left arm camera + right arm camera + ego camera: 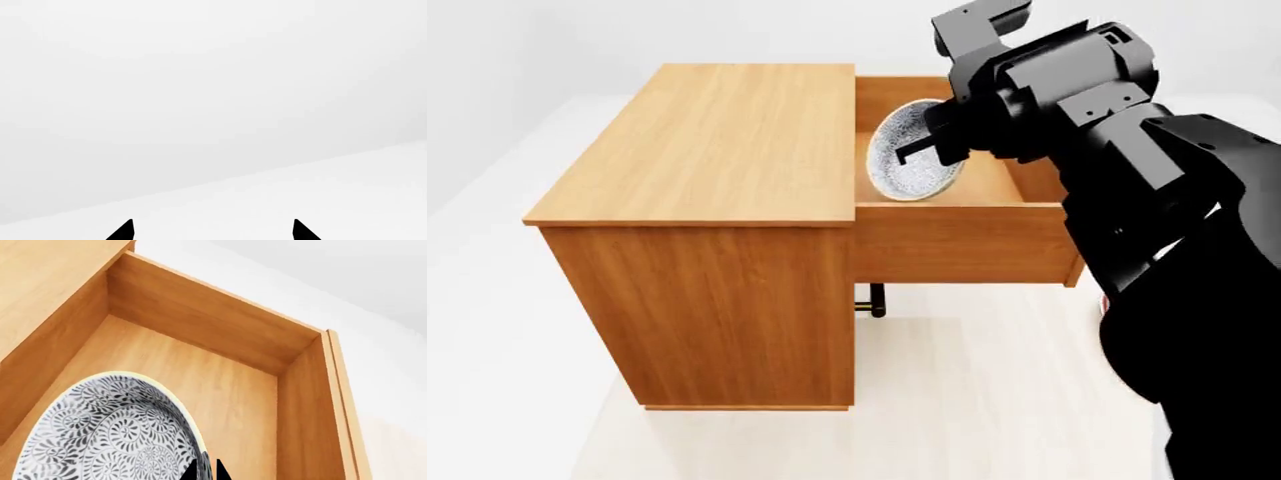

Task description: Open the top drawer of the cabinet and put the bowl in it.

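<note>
Inside the drawer: the small round bowl with a grey-blue patterned inside hangs tilted on edge, patterned inside facing the cabinet side, above the drawer floor.
Right pincer: the black right gripper pinches the bowl's rim, one fingertip on each face of the rim; in the right wrist view the two black tips sit pressed close with the pale rim edge between them.
Top drawer: the orange-brown wooden top drawer is pulled fully out and lies directly beneath the right pincer; its walls surround the bowl.
Cabinet: the boxy orange-brown wooden cabinet stands just beside the right pincer, on the bowl's patterned side.
Lower handle: a dark bar handle shows below the open drawer.
Left pincer: the black left gripper shows only two tips, spread well apart, with nothing between them, over a plain white floor.
</note>
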`<state>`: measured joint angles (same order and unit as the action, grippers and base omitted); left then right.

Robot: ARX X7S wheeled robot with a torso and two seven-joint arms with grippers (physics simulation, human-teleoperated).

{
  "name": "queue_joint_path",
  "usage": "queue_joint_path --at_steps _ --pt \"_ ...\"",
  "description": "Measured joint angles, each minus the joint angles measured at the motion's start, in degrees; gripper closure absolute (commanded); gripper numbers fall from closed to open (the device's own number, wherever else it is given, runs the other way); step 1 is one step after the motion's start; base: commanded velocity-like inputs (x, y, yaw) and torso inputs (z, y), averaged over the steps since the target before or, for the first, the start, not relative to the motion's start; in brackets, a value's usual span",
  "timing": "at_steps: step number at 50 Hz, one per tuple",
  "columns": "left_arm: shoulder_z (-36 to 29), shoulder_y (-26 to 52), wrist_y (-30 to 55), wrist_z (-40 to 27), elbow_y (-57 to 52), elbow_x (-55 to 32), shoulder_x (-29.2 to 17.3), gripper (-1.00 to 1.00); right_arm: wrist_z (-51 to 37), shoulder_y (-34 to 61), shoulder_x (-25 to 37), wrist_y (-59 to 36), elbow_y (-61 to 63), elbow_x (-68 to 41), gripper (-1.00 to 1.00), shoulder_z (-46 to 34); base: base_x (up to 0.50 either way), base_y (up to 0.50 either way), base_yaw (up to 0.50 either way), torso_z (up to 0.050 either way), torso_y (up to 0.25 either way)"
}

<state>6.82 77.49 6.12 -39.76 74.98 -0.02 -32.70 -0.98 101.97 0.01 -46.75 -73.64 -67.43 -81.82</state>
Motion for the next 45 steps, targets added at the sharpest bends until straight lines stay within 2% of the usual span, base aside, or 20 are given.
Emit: queue_joint_path --at_steps 5,15,28,29,45 --pt "0.0 -0.1 -0.2 0.0 0.0 0.0 0.0 -1.0 0.3 -0.8 0.0 -0.3 -0.6 3.0 1.0 4.6 0.0 0.0 0.0 0.0 0.002" --pt "0.1 -0.2 -0.4 0.0 0.0 0.0 0.0 -1.0 1.8 -2.6 0.0 -1.7 -1.2 16.2 1.0 19.6 0.0 0.0 0.0 0.0 0.0" --pt "0.2 -0.3 -0.7 -0.1 0.0 0.0 0.1 -1.0 3.0 -4.2 0.1 -2.9 -1.4 29.6 1.0 34.1 0.0 0.0 0.0 0.0 0.0" --pt "0.2 -0.3 -0.7 0.0 0.0 0.0 0.1 -1.0 3.1 -4.3 0.1 -3.0 -1.4 30.6 -1.0 35.2 0.0 0.0 0.0 0.0 0.0" --pt "0.3 -0.4 -1.1 0.1 0.0 0.0 0.1 -1.0 4.8 -3.8 0.2 -2.7 -1.4 48.3 -1.0 53.8 0.0 0.0 0.0 0.0 0.0"
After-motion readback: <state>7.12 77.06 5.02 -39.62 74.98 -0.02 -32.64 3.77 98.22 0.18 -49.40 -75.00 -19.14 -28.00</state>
